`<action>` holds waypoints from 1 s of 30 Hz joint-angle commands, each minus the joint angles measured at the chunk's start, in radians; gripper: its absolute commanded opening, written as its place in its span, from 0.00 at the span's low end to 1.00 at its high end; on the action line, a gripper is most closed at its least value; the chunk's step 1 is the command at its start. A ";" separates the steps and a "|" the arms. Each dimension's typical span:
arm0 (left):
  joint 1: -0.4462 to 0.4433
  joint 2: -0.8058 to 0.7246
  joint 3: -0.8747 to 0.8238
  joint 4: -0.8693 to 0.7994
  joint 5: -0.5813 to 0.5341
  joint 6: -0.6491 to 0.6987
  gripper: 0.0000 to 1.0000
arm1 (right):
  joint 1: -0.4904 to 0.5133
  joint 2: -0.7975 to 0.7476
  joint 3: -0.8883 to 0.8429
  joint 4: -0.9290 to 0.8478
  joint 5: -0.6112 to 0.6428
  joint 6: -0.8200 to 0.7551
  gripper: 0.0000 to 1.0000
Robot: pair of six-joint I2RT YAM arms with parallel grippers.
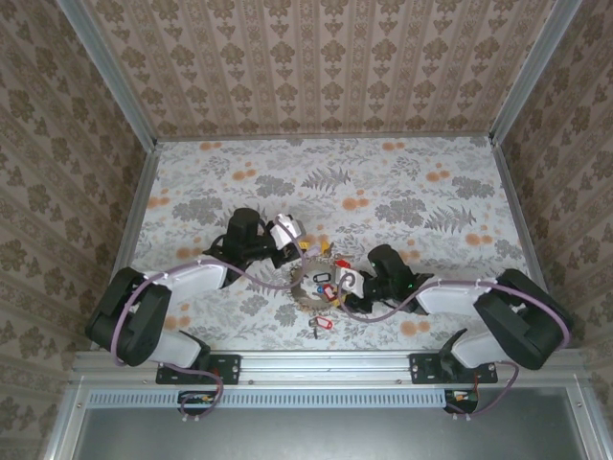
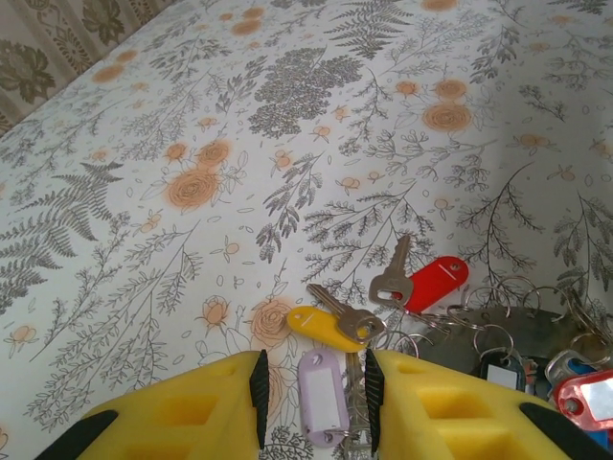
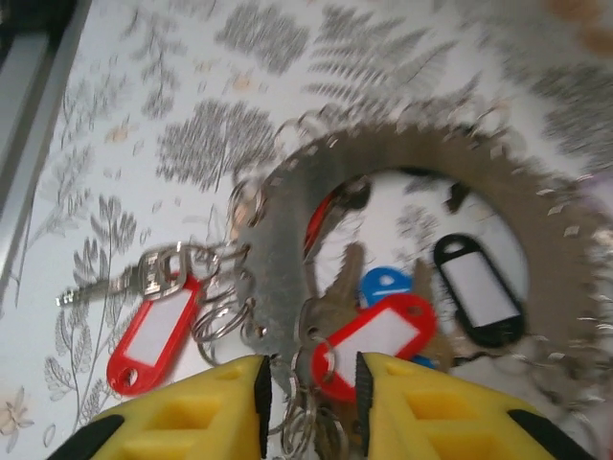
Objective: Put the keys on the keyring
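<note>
- where the two arms meet over the cluster of keys [image 2: 393, 276], the left gripper [image 2: 316, 385] has its yellow fingers parted; a pale lilac tag [image 2: 322, 393] lies on the table below and beyond them.
- the right gripper [image 3: 311, 398] is spread as well; the near rim of the keyring [image 3: 278, 268] and a red-framed tag [image 3: 375, 337] run into the gap between its pads, and no pinch on either can be made out.
- labels: the tags carry plain white paper inserts with no writing that can be read; the right wrist picture is blurred.
- the keyring, a flat grey ring with a notched outer edge, lies on the table [image 1: 431, 182] just ahead of the right gripper and ahead-right of the left one, small split rings bunched along its rim.
- just ahead of the left gripper sits a yellow-headed key [image 2: 324, 328], and beyond it a key on a red tag [image 2: 436, 281].
- open room: ahead and to the left of the left gripper the flowered table runs bare to the patterned walls [image 1: 326, 67].
- a metal rail [image 3: 29, 125] lines the table edge a short way behind the right gripper.
- the right wrist view looks down through the ring's hole at a black tag [image 3: 479, 287] and a blue key head [image 3: 388, 284]; the left wrist view meets the ring at a low angle; the top view shows the grippers facing each other across it.
</note>
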 commanded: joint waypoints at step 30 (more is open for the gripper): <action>0.078 -0.107 -0.075 0.045 -0.038 -0.139 0.34 | -0.078 0.337 0.578 -0.992 0.022 -1.081 0.33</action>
